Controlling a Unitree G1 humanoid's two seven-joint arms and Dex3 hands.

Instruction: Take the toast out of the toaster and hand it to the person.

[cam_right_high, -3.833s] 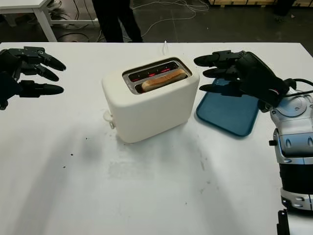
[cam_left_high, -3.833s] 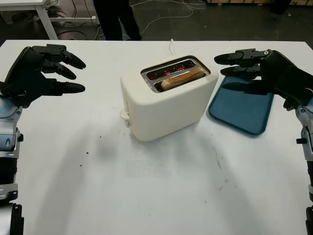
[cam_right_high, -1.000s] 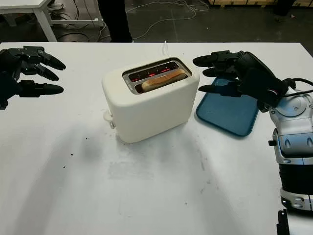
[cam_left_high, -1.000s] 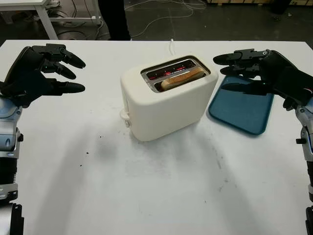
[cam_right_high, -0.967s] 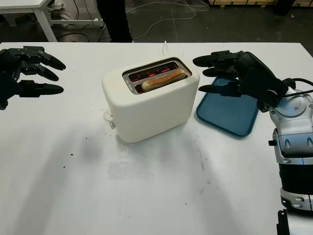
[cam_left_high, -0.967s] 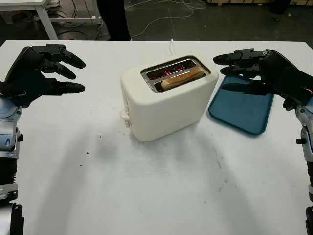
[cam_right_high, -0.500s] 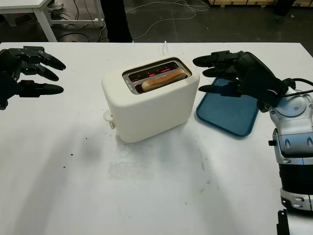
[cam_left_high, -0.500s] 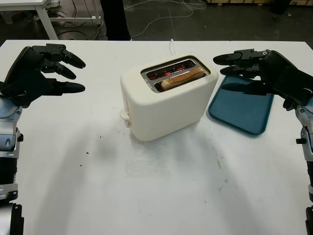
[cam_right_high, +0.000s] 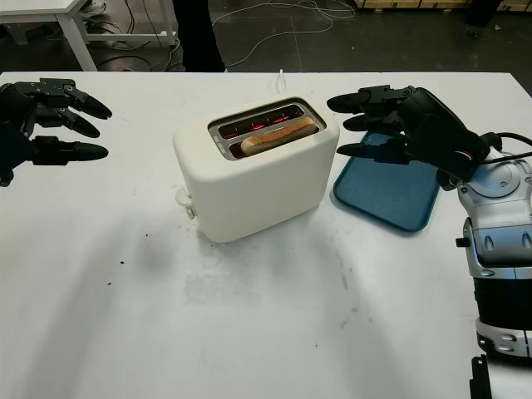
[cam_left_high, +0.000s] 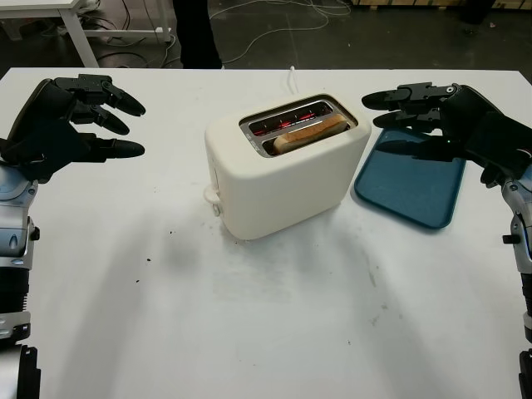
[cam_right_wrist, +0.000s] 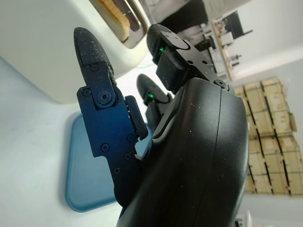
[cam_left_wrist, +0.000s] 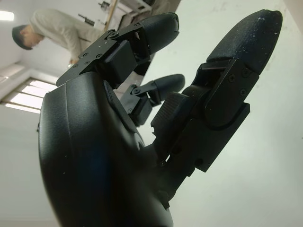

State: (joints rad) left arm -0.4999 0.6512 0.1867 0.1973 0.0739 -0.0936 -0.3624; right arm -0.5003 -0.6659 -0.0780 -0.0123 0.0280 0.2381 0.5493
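Note:
A cream two-slot toaster (cam_left_high: 283, 173) stands mid-table, its elements glowing red. One slice of toast (cam_left_high: 310, 131) pokes out of the nearer slot, also visible as toast (cam_right_wrist: 113, 14) in the right wrist view. My right hand (cam_left_high: 416, 116) hovers open just right of the toaster's top, above the blue tray. My left hand (cam_left_high: 104, 116) is open at the far left, well away from the toaster. A person's dark legs (cam_left_high: 193, 32) stand beyond the table's far edge.
A blue tray (cam_left_high: 411, 181) lies flat right of the toaster. The toaster's white cord (cam_left_high: 292, 77) runs to the far edge. Cables cross the floor behind, and a white table leg (cam_left_high: 75, 32) stands at the back left. Small dark crumbs (cam_left_high: 150, 258) dot the white tabletop.
My right hand's fingers have shifted very slightly. The person's legs have moved a little behind the table. Toaster, toast and left hand are unchanged.

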